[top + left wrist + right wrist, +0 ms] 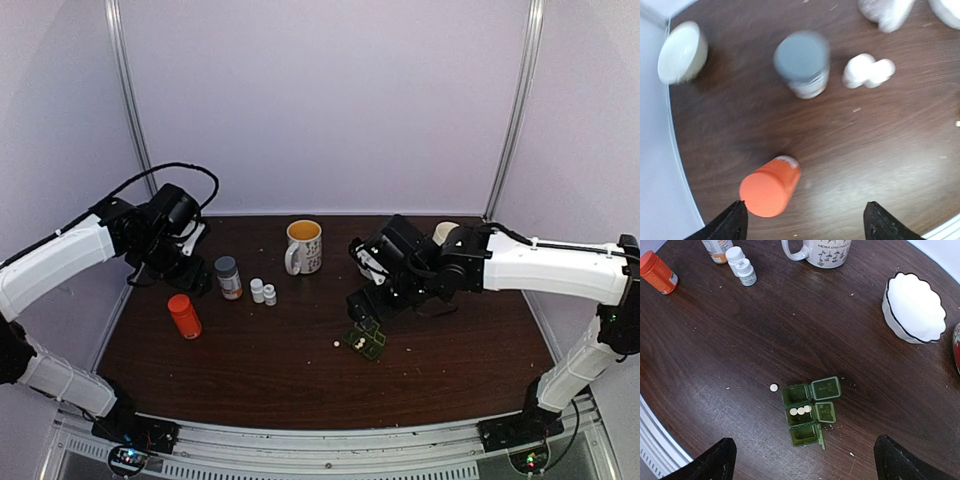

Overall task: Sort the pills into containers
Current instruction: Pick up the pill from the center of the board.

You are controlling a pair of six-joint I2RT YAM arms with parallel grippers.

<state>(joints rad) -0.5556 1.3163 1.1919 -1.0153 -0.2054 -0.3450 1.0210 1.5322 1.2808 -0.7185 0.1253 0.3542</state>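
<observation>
- Dark table (715, 340), pale walls.
- Loose pill (773, 387), ten o'clock of pill box (810, 410): likely light, slippery; pinch its rim.
- Both gape wide, empty: left gripper (805, 210), right gripper (805, 455).

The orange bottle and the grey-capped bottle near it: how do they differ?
The orange plastic pill bottle has an orange cap and an orange body; the grey-capped bottle has a mostly pale, labelled body under its grey lid. The orange bottle stands alone; the grey-capped bottle stands close to two small white bottles. Both are upright and capped.
</observation>
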